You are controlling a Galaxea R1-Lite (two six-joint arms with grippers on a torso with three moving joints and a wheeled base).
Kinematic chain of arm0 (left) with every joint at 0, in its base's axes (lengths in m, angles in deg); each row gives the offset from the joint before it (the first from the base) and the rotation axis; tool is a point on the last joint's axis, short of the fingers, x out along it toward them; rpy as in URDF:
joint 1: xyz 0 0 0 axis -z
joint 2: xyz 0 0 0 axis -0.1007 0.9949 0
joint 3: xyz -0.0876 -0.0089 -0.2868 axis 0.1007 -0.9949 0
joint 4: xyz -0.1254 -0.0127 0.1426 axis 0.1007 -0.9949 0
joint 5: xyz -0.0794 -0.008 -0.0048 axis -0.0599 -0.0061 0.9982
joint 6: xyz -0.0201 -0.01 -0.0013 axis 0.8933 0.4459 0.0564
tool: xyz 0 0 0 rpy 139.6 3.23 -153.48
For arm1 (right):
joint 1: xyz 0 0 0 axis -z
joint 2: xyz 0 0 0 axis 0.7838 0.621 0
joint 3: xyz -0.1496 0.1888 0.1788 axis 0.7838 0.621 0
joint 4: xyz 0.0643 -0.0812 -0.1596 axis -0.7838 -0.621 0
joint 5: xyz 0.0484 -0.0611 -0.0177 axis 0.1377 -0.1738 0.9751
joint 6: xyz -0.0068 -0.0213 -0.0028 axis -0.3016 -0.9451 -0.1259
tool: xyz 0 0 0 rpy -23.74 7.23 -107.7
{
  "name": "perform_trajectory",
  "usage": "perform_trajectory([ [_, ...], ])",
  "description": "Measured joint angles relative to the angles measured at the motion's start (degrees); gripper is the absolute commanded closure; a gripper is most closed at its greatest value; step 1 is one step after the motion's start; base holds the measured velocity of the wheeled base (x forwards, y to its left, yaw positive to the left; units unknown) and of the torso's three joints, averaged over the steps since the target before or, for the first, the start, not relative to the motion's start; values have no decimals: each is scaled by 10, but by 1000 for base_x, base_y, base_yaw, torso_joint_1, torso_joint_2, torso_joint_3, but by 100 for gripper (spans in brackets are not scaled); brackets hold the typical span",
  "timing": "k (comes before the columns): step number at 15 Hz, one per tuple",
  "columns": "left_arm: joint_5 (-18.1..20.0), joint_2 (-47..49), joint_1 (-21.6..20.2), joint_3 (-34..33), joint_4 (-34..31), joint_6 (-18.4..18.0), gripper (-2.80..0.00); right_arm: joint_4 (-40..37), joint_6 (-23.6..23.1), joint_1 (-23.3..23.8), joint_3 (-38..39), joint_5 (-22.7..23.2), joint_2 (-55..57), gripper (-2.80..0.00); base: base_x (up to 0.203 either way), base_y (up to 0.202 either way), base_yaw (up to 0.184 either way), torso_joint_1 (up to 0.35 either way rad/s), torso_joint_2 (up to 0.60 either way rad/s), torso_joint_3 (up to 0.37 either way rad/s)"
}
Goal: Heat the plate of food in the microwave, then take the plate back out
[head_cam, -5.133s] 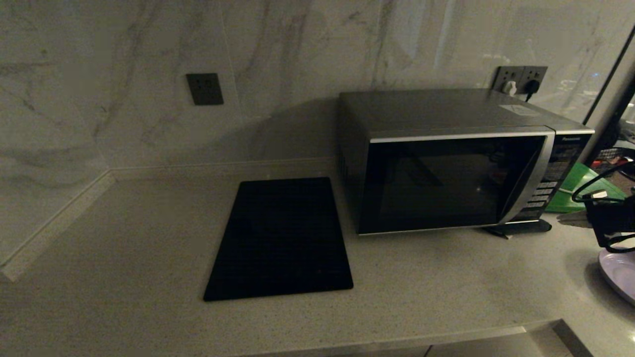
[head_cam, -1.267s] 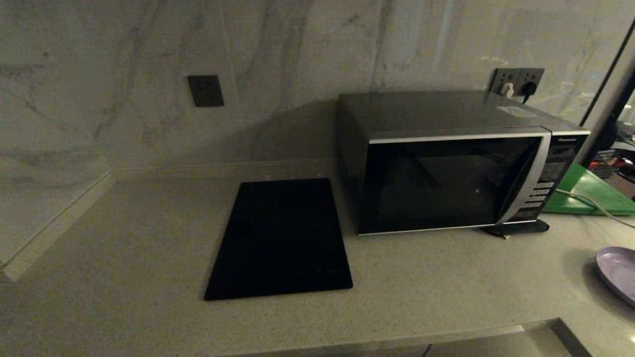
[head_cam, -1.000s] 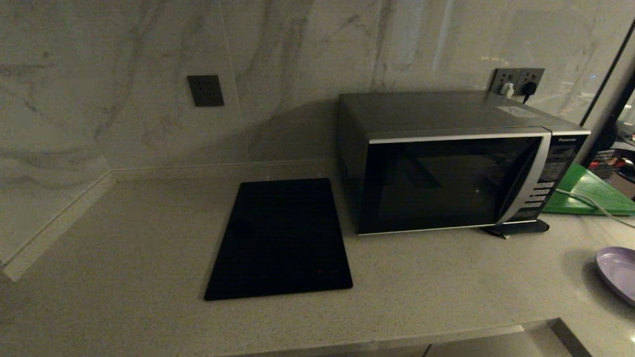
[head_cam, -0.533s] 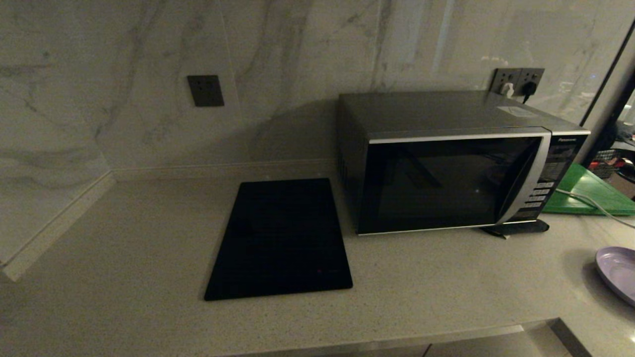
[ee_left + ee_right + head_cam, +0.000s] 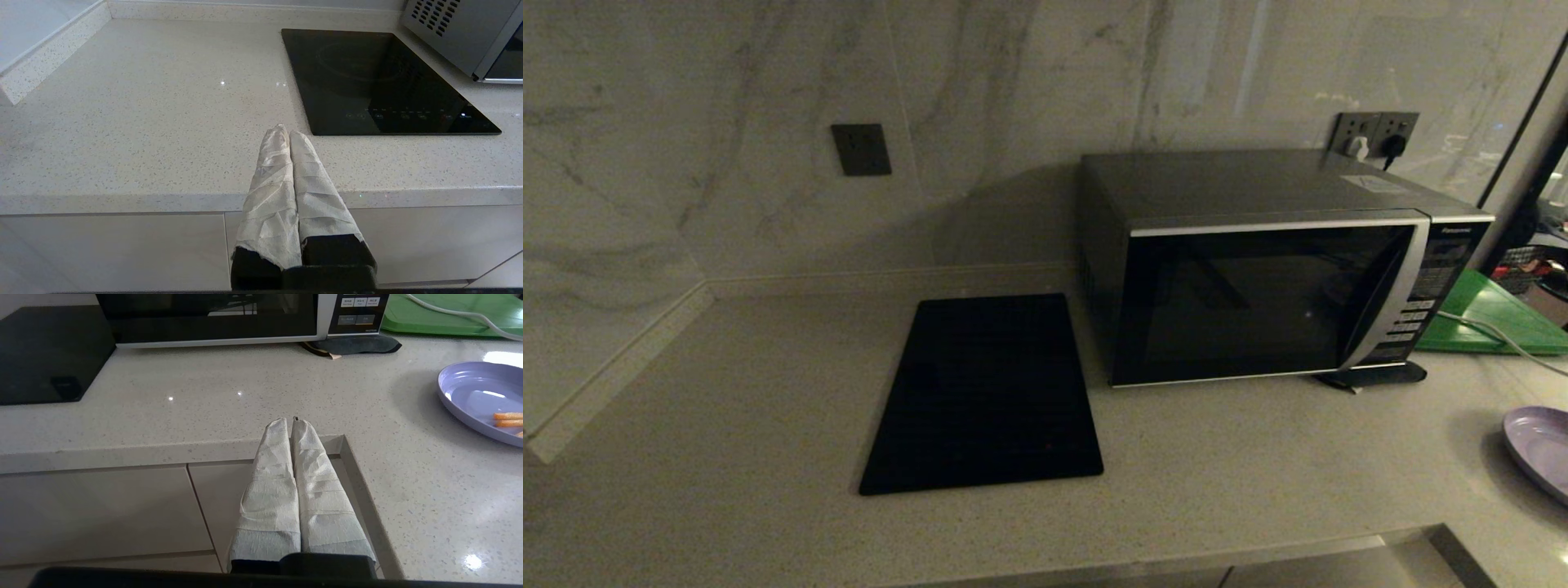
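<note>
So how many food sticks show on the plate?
3 at least, in the right wrist view: two orange sticks side by side on the plate, and a tip of a third at the picture's edge. The plate is cut off there, so more may be hidden.

A pale speckled stone countertop (image 5: 768,392) carried everything. On it lay a flat black cooktop (image 5: 984,392), with the microwave (image 5: 1274,269) just beside it, a green board (image 5: 1494,318) beyond, and the purple plate (image 5: 1539,449) near the edge.

Lilac plate (image 5: 470,392), silver-grey microwave (image 5: 1258,196), green board (image 5: 1494,314)
</note>
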Motion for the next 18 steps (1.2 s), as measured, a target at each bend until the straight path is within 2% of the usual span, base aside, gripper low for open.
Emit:
perform_trajectory([
  [18,0,0,0,0,0,0,0,0,6,0,0,-2,0,0,0,0,0,0,0,0],
])
